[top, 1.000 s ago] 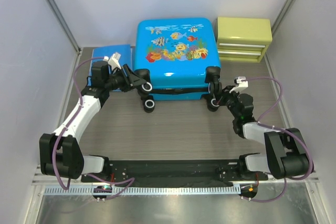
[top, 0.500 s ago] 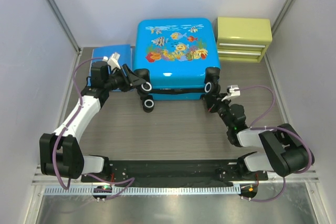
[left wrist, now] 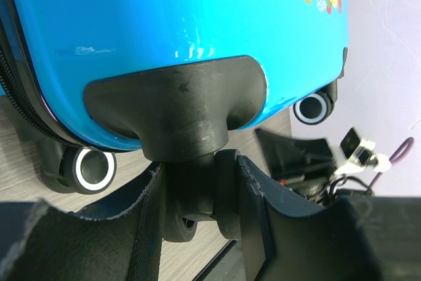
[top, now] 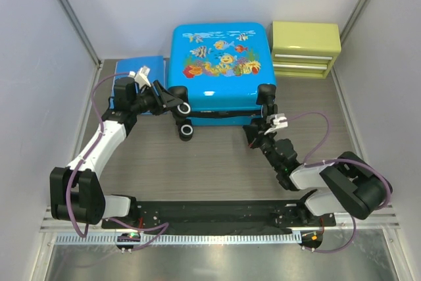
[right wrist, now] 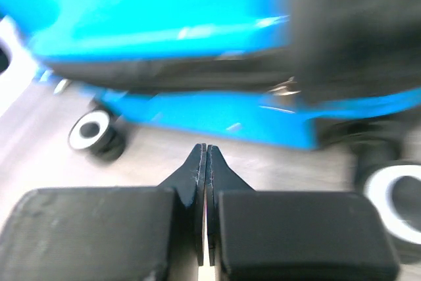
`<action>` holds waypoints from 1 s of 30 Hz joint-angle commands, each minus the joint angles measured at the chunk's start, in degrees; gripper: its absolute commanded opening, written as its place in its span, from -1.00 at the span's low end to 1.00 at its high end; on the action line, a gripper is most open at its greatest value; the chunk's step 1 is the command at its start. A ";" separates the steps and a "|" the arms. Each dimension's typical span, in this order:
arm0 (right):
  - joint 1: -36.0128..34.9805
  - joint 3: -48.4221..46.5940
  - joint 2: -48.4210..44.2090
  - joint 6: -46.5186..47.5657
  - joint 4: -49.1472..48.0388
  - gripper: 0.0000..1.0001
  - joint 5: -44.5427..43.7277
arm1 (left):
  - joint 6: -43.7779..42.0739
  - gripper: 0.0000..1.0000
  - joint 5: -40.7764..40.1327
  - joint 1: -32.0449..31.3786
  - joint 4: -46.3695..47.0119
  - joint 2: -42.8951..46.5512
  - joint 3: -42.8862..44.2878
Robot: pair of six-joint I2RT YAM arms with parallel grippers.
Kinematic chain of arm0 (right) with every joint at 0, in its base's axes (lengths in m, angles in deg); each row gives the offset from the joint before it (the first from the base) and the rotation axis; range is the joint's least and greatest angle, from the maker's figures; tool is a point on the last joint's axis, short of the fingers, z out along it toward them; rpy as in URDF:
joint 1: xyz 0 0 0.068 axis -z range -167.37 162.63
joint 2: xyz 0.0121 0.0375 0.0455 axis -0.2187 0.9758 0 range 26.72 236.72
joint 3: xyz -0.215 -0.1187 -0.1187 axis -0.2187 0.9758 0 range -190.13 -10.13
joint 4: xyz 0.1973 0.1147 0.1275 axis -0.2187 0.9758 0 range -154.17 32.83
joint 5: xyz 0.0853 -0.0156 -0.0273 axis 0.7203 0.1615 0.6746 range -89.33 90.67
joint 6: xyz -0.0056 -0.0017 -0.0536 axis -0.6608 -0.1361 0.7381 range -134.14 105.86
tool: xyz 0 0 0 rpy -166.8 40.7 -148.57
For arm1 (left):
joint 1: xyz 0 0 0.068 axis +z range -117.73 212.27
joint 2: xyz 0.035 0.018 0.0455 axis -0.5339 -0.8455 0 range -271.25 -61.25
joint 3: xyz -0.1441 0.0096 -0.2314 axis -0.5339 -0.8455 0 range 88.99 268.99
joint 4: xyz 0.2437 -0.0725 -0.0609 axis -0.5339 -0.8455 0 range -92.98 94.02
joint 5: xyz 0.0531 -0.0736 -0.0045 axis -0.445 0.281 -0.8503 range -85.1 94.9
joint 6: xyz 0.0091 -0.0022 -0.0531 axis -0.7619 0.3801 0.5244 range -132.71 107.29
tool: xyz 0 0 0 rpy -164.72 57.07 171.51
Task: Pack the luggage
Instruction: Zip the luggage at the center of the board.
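A: Whereabouts of the luggage [top: 220, 64]?

B: Far middle of the table [top: 217, 169]. Flat on its back, fish-print shell up, wheels toward the near side. Dark band along the near side, between the two blue halves.

A: And beside it?

B: Flat blue folder [top: 141, 70] just to the left, partly hidden behind the left arm. Yellow-green drawer box [top: 306, 47] just to the right, in the far right corner.

A: Left gripper [left wrist: 197, 218]?

B: At the near left corner of the case. Clamped from both sides on the upper left wheel [top: 183, 107], right under its black housing. Lower left wheel [top: 187, 131] with its white ring just nearer, untouched.

A: Right gripper [right wrist: 206, 159]?

B: Pressed together, tip against tip, holding nothing. Low over the table by the near right corner of the case. Aimed at the dark band, yet apart from the shell. Too blurred in the right wrist view to tell more about that band.
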 commanded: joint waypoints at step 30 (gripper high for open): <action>-10.41 -11.24 1.52 15.31 15.34 0.34 -30.70 | 0.62 -1.00 6.53 -0.47 11.26 2.16 1.24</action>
